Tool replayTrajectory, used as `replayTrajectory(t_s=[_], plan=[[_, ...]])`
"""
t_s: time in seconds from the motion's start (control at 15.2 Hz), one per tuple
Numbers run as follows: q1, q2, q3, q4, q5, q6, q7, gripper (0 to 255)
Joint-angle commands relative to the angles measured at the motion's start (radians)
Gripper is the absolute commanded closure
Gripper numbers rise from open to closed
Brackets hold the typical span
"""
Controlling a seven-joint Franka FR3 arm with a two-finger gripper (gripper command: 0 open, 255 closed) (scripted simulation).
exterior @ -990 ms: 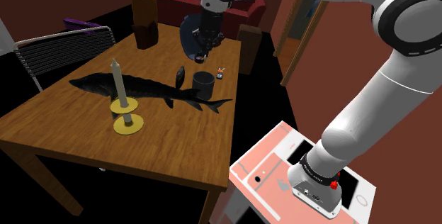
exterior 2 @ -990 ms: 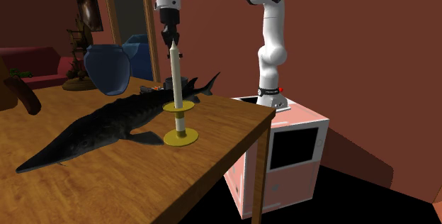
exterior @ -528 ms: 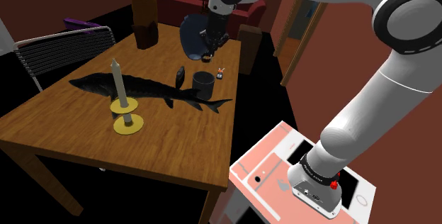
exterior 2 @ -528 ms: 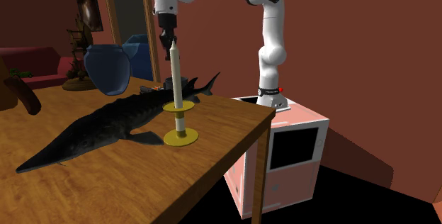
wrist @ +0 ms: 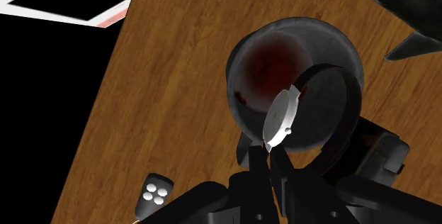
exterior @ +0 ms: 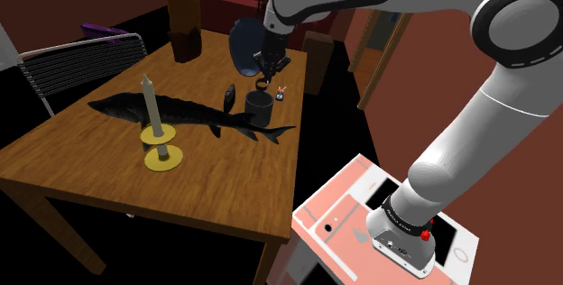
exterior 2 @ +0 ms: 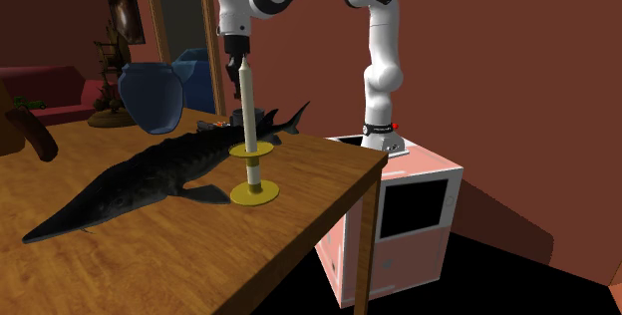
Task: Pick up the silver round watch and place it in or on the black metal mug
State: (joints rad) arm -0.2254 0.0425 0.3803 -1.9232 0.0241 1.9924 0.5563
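Note:
A silver round watch [wrist: 281, 117] with a dark strap hangs edge-on between my gripper's [wrist: 270, 160] fingers, which are shut on it. Right below it stands the dark mug [wrist: 269, 66], its open mouth facing up, so the watch hangs over the opening. In the shoulder view the gripper [exterior: 263, 78] hovers just above the mug [exterior: 260, 108], near the table's far right edge. From the second exterior view the gripper [exterior 2: 237, 57] shows behind the candle's tip, and the mug is mostly hidden there.
A long dark fish figure [exterior: 171, 115] lies across the wooden table [exterior: 235, 175], beside the mug. A candle on a yellow holder [exterior: 160, 141] stands in front. A blue vase [exterior: 244, 45], a brown object [exterior: 184, 23], a small dark key fob [wrist: 154, 189] and a chair [exterior: 72, 58] are nearby.
The gripper, with the watch in it, has moved down and toward the shoulder view's right, from beside the blue vase to directly over the mug.

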Motion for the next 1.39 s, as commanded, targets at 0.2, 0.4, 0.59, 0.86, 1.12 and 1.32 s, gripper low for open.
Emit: replayTrajectory(t_s=[0.2,0.4,0.59,0.86,1.12,1.32], plan=[[0.002,0.021,0.001,-0.048,-0.008,0.068,0.005,255],[0.002,0.021,0.001,-0.048,-0.008,0.068,0.005,255],[0.002,0.021,0.001,-0.048,-0.008,0.068,0.005,255],[0.002,0.021,0.001,-0.048,-0.008,0.068,0.005,0],[0.001,0.01,0.0,-0.026,-0.004,0.036,0.002,0],[-0.003,-0.015,-0.002,0.041,0.005,-0.054,-0.005,0]])
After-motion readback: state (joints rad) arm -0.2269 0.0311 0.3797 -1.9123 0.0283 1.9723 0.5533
